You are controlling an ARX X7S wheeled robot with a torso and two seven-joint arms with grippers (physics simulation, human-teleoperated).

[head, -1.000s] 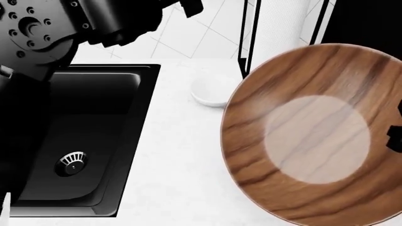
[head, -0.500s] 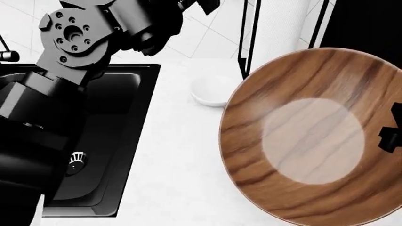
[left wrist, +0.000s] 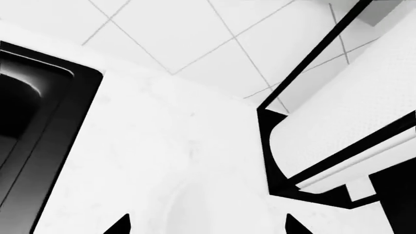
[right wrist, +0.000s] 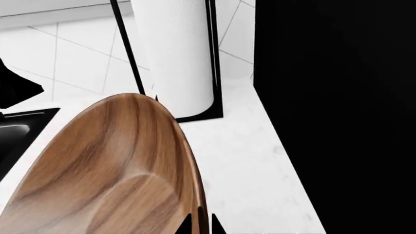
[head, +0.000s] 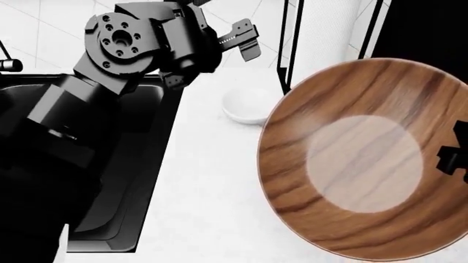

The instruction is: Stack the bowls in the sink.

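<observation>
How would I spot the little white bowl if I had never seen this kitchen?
Start at the black sink and cross the white counter toward the paper-towel roll in its black stand. The small white bowl sits on the counter before that stand. It is plain glossy white, far smaller than the wooden bowl.

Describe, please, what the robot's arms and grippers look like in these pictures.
The left arm is matte black: boxy links and a round joint housing ringed with small bolt holes. The left gripper has flat black fingers on a toothed rail. The right gripper shows only as a black silhouette.
</observation>
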